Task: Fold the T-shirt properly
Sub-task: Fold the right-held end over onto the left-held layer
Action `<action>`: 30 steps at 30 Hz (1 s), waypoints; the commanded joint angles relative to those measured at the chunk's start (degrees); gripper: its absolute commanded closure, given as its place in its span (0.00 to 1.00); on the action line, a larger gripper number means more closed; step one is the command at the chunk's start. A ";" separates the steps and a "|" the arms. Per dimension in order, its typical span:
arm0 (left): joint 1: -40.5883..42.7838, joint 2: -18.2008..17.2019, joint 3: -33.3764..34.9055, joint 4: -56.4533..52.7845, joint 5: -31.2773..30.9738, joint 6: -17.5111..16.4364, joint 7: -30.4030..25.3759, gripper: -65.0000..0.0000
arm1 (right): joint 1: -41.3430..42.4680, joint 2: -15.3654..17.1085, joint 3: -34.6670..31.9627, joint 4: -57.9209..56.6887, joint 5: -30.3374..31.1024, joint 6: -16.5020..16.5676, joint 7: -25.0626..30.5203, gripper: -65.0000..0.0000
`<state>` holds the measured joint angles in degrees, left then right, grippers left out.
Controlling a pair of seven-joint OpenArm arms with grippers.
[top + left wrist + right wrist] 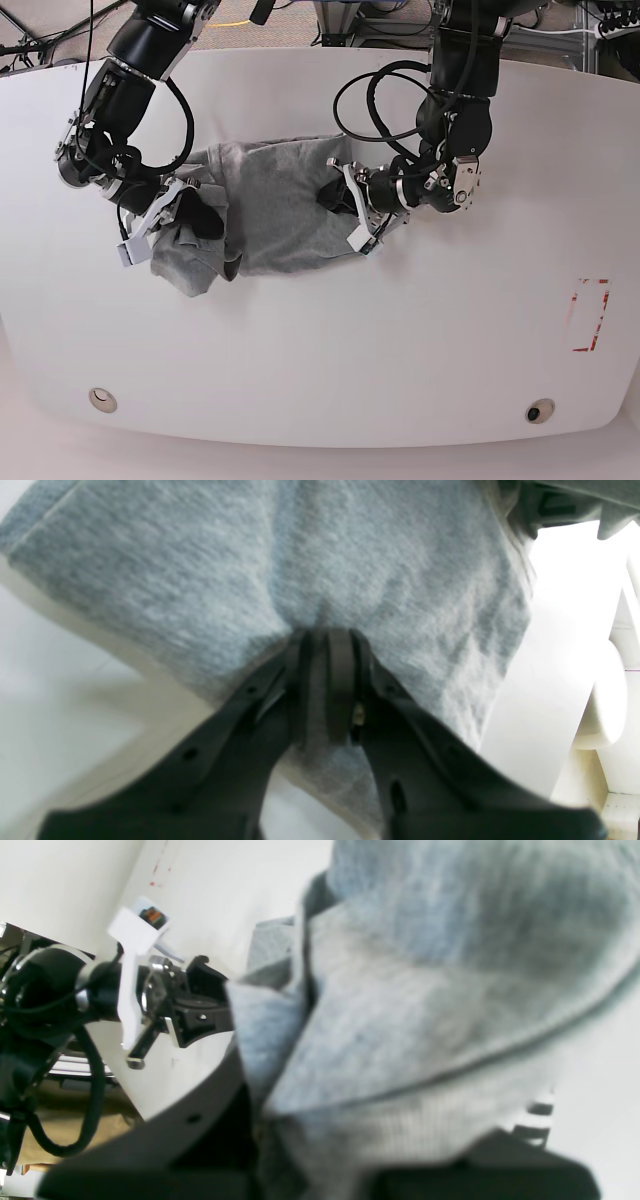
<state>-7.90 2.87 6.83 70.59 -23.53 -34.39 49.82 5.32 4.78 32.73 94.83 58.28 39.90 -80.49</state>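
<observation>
While the T-shirt (280, 205) lies bunched on the white worktop (400, 340), lettering hidden, you have the left gripper (327, 640) pinching its edge, and the right gripper (205, 222), fingers buried in blurred cloth, clamped on it too.

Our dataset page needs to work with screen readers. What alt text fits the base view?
Seen from above, two black robot arms grip a light heather-grey cotton T-shirt lying crumpled on a round-edged white table. The right gripper is shut on its bunched edge at the picture's left; the left gripper is shut on the opposite edge.
</observation>
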 commanded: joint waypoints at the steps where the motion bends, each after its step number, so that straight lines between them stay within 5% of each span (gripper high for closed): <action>1: 0.91 -0.10 0.42 -0.57 5.11 0.94 5.61 0.92 | 0.96 0.37 -2.01 1.04 1.89 0.10 2.55 1.00; 19: 1.09 -0.37 0.33 -0.83 5.02 0.94 5.43 0.92 | 0.88 -4.91 -3.59 1.57 0.93 0.10 3.08 0.99; 30: 1.00 -0.37 0.33 -0.83 5.02 0.94 5.43 0.92 | 1.14 -7.11 -5.79 1.57 -3.47 0.10 4.31 0.54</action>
<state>-7.62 2.83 6.83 70.52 -24.08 -34.52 49.60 5.13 -2.35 27.07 95.20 54.08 39.88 -77.41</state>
